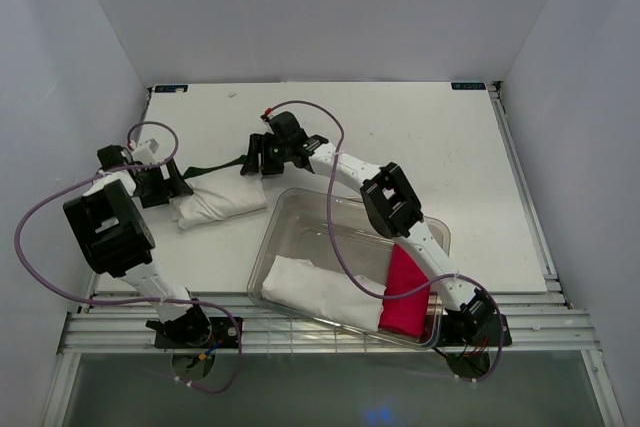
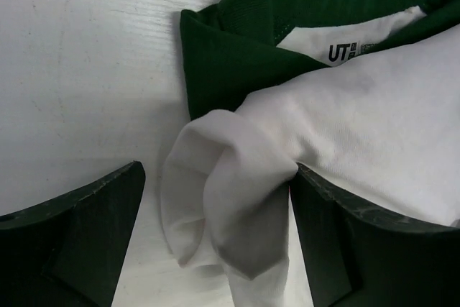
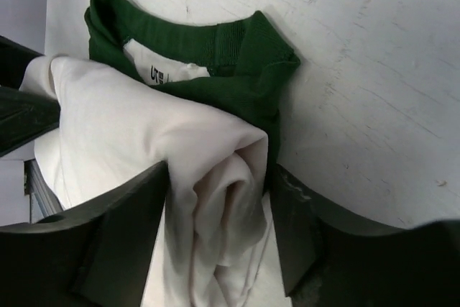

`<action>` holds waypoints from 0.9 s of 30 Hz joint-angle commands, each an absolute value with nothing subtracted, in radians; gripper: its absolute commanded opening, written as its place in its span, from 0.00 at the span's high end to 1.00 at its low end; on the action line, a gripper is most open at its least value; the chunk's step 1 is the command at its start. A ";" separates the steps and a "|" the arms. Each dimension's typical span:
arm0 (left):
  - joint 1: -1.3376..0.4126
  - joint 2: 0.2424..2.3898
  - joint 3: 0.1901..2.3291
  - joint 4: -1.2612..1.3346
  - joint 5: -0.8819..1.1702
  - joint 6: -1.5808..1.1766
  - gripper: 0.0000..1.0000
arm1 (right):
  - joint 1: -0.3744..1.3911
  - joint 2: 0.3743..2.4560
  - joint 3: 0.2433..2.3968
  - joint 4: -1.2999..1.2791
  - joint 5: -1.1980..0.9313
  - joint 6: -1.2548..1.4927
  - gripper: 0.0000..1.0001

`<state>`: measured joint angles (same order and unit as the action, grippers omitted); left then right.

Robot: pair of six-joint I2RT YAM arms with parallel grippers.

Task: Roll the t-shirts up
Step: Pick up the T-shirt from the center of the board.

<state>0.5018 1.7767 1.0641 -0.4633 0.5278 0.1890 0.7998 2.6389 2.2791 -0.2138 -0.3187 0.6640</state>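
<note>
step in hand: finishing the roll on the first bundle, both arms at its ends. soft white cotton t-shirt [image 1: 215,202] lies as a loose, fat roll on the white table [image 1: 400,127], left of the clear plastic bin [image 1: 275,237]. its dark green ribbed collar pokes out on the far side, and it is not rolled neatly.

left gripper [image 2: 215,177] is spread wide over the left end of the roll. one finger touches the cloth and the other stands apart from it, so nothing is held. right gripper [image 3: 219,199] straddles the other end with its pads against or just beside the folds. cannot tell if it truly pinches.

the bin already holds another white cloth roll [image 1: 315,292] and a bright red rolled cloth [image 1: 405,302].

judgement: the roll looks slack with ends flaring, so the task is partway. next move likely calls for both claws to pinch the ends evenly and turn together to tighten. then tuck in the green collar, or else the roll could spring open.
</note>
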 commanded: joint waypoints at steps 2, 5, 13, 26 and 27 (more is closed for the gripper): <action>0.511 1.827 1.081 -0.419 0.552 0.138 0.11 | 0.815 2.691 2.258 -0.207 -0.370 0.703 0.46; 0.509 1.858 1.095 -0.410 0.604 0.120 0.24 | 0.813 2.686 2.258 -0.170 -0.406 0.722 0.58; 0.509 1.818 1.083 -0.387 0.710 0.109 0.92 | 0.813 2.620 2.241 -0.075 -0.440 0.750 0.92; 0.517 1.678 1.143 -0.422 0.684 0.123 1.00 | 0.793 2.505 2.191 -0.012 -0.474 0.821 0.92; 0.517 1.672 1.160 -0.436 0.681 0.121 1.00 | 0.790 2.497 2.187 0.017 -0.471 0.822 0.92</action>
